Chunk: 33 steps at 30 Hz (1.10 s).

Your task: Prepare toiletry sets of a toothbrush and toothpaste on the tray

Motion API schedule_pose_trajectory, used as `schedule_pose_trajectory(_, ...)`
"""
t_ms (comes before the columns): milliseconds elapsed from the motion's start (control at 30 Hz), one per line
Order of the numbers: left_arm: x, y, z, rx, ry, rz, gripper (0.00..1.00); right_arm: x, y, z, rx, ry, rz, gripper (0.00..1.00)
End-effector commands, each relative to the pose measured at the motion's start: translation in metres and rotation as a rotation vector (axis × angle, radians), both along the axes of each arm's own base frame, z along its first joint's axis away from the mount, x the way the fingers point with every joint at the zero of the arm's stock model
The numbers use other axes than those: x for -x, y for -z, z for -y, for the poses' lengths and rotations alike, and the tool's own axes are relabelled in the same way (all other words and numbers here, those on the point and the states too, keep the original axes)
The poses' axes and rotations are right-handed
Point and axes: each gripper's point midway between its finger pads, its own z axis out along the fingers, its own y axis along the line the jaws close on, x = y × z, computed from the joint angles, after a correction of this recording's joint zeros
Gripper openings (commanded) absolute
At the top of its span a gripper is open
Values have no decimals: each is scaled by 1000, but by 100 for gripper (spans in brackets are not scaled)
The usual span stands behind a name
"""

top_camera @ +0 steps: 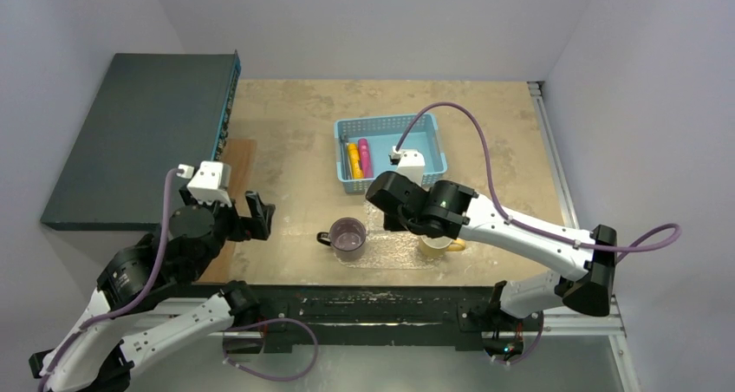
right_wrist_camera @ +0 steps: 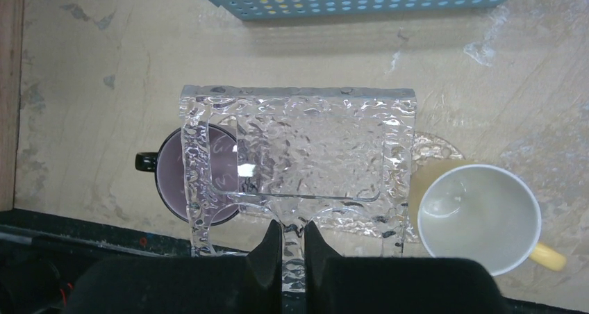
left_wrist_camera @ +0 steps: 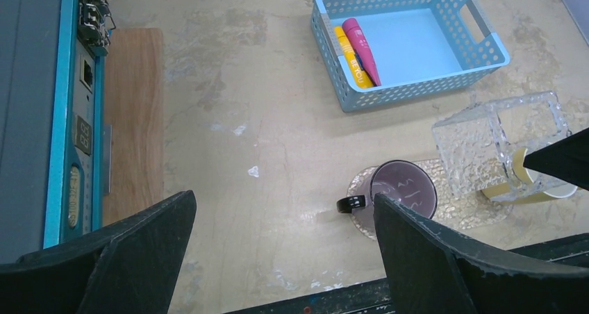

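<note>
The clear crinkled tray (top_camera: 390,258) lies flat at the near table edge under two mugs; its rounded end shows in the right wrist view (right_wrist_camera: 434,147). My right gripper (right_wrist_camera: 292,234) is shut on the thin edge of a clear crinkled rectangular holder (right_wrist_camera: 299,147) and holds it above the tray between the mugs; it also shows in the left wrist view (left_wrist_camera: 496,144). The magenta tube (top_camera: 364,156) and yellow-orange tube (top_camera: 353,160) lie side by side in the blue basket. The toothbrushes look to be the thin grey sticks at the basket's left side. My left gripper (top_camera: 256,214) is open and empty, left of the tray.
A purple mug (top_camera: 348,238) stands on the tray's left end and a yellow mug (top_camera: 438,246) on its right end. The light-blue slatted basket (top_camera: 433,162) sits behind them. A dark box (top_camera: 139,132) and a wooden board (top_camera: 234,162) lie at the left.
</note>
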Motion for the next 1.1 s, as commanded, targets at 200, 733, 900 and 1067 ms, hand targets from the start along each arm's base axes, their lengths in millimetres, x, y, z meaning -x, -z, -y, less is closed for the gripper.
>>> schedule_pose_trajectory(200,3,9,-12,16,-40,21,99,6,-3,2,-14,70,-4,0)
schedule_pose_trajectory(733,3,14,-14,-3,-45,10,99,19,31,0,-2,48,-60,0)
schedule_pose_trajectory(900,3,15,-13,-4,-44,8,99,20,43,-1,-1,53,-76,0)
schedule_pose_trajectory(1067,2,17,-12,-18,-43,-1,99,20,53,0,1,70,-82,0)
